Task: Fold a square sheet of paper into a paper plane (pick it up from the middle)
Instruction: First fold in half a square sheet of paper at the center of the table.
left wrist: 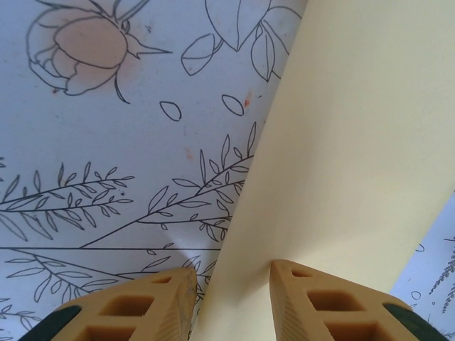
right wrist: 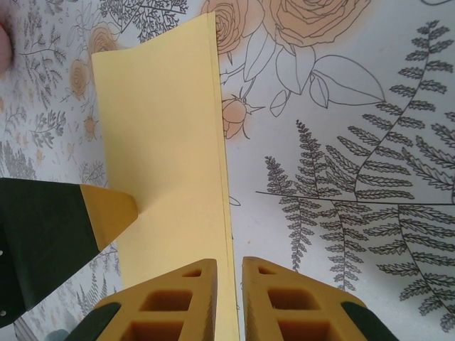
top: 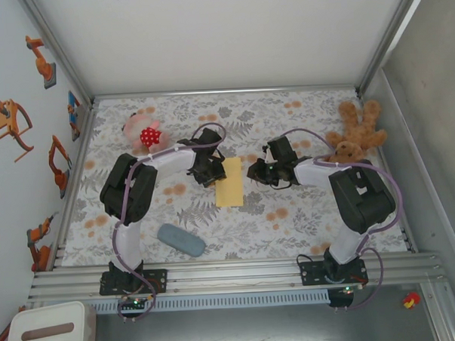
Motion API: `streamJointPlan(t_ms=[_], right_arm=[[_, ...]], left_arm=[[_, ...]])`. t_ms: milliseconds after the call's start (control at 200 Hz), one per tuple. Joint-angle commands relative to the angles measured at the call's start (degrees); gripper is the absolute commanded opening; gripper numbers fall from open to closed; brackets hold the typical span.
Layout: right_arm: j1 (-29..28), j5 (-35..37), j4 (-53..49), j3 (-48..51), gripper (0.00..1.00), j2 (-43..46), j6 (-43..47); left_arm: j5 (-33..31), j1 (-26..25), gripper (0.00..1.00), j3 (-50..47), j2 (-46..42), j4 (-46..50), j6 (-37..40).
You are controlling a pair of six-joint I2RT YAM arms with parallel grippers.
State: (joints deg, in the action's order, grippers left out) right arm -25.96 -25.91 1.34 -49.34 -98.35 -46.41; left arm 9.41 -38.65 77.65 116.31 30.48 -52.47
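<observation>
The square sheet of paper (top: pixel 230 184) lies on the flowered cloth at mid-table, folded into a narrow yellow oblong. My left gripper (top: pixel 210 171) is at its left edge. In the left wrist view the left gripper (left wrist: pixel 231 273) is open: one fingertip (left wrist: pixel 284 273) rests on the sheet (left wrist: pixel 355 142) and the other on the cloth, with the paper's edge between them. My right gripper (top: pixel 256 173) is at the sheet's right edge. In the right wrist view the right gripper (right wrist: pixel 229 263) has only a narrow gap, and the layered edge of the sheet (right wrist: pixel 163 128) runs into that gap.
A brown teddy bear (top: pixel 354 138) lies at the back right and a pink plush toy (top: pixel 144 132) at the back left. A grey-blue oblong pad (top: pixel 181 240) lies near the left arm's base. A white box (top: pixel 49 329) stands off the table at the front left.
</observation>
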Motion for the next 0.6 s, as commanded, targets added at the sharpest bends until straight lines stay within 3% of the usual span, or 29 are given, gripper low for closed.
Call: streamJointPlan(t_ms=[0, 596], right_arm=[[0.33, -1.03, 1.62, 0.39, 0.17, -0.61, 0.97], [0.14, -6.21, 4.41, -0.91, 0.16, -3.40, 0.56]], left_arm=[[1.79, -2.05, 0.35, -3.58, 10.67, -4.47, 1.62], [1.67, -2.38, 0.35, -1.35, 13.50, -1.90, 1.23]])
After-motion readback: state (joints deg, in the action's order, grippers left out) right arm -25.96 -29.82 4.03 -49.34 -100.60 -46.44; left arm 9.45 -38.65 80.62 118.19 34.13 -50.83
